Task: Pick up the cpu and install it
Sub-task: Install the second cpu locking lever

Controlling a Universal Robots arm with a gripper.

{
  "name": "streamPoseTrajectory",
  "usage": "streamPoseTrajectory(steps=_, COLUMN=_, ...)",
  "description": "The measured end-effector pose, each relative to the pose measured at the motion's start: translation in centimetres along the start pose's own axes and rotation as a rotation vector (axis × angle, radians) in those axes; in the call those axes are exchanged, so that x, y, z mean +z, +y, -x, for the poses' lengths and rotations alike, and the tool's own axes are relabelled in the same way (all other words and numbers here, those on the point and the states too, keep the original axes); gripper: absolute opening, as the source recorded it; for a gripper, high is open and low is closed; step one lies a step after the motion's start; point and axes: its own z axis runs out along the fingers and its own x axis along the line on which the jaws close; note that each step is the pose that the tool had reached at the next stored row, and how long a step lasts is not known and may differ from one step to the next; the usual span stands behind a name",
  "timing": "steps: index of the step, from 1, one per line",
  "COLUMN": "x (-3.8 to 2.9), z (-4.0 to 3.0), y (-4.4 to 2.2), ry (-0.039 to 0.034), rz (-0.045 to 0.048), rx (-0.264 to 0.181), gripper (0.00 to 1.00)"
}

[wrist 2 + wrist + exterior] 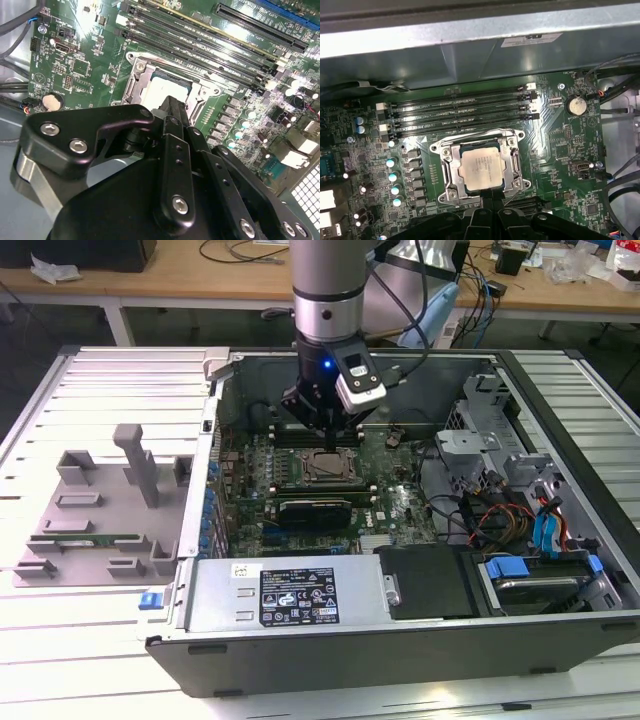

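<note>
**CPU seated in the socket, gripper poised just above it**

In the exterior view, the arm reaches straight down into an open computer case [420, 640] lying on its side on a white slatted table [100, 370]. The gripper [325, 430] hangs just above the socket [327, 466] in the middle of the green motherboard [390, 510]. To the exterior view's left of the case, a grey fixture tray [90, 520] sits on the table with a long green memory stick [90, 539] lying in it. A power supply [290, 592] with a label runs along the near wall of the case, and a drive bay with blue tabs [530, 575] lies toward the exterior view's right.

In the second wrist view, the black gripper body fills the foreground, and its fingers [172, 112] come together into a narrow tip just over the edge of the socket [140, 75]. They look closed with nothing between them. The pale top of the cpu [162, 90] shows inside the metal frame, partly hidden by the fingertip. Memory slots [200, 37] run beside the socket.

In the first wrist view, the cpu [481, 168] lies flat and square inside the socket frame [445, 165], its silver top fully visible. The fingertips [492, 197] meet just at the frame's edge, apart from the chip. Four memory slots [460, 110] run parallel beyond the socket, and a round coin battery [576, 105] sits further off on the board.
</note>
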Motion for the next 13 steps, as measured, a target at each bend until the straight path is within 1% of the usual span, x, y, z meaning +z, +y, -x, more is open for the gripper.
streamPoseTrajectory(steps=4, x=0.02, z=0.04, y=-0.28, ry=0.0, rz=0.0001, rx=0.0, gripper=0.11)
streamPoseTrajectory(steps=7, x=0.06, z=0.12, y=-0.84, ry=0.0, rz=0.0, rx=0.0, gripper=0.11)
streamPoseTrajectory(steps=9, x=0.09, z=0.16, y=-1.1, ry=0.0, rz=0.0, rx=0.0, gripper=0.11)
streamPoseTrajectory(steps=11, x=0.21, z=0.27, y=-1.86, ry=0.0, rz=0.0003, rx=0.0, gripper=0.11)
streamPoseTrajectory(steps=13, x=0.36, z=0.34, y=-2.43, ry=0.0, rz=0.0013, rx=-0.002, gripper=0.11)
